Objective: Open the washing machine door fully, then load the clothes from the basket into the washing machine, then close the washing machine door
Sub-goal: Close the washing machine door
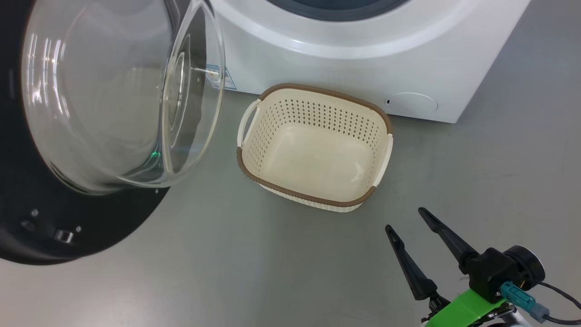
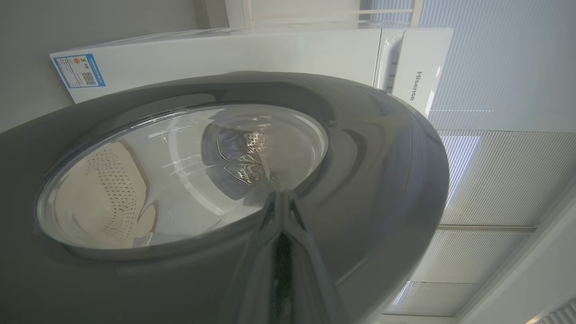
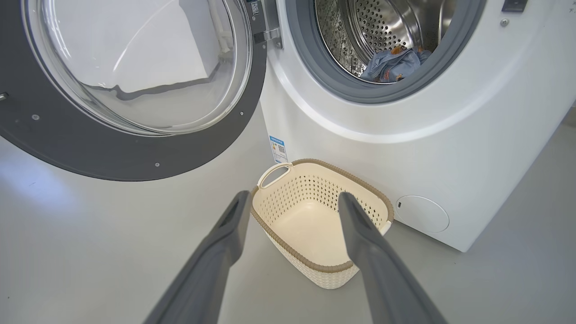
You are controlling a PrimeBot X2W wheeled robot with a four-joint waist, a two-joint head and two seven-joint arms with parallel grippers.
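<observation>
The clothes lie inside the washing machine, the washing machine door open beside the basket. Jaws of the left gripper are pressed together by the door's ring; those of the right gripper stand wide.

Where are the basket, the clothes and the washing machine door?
the basket (image 1: 313, 113), head view, perforated far wall.
the clothes (image 3: 389, 67), right wrist view, middle of the blue bundle.
the washing machine door (image 3: 135, 67), right wrist view, clear glass bowl.

jaws long dark tapered | green mount | teal connector | black cable
</observation>
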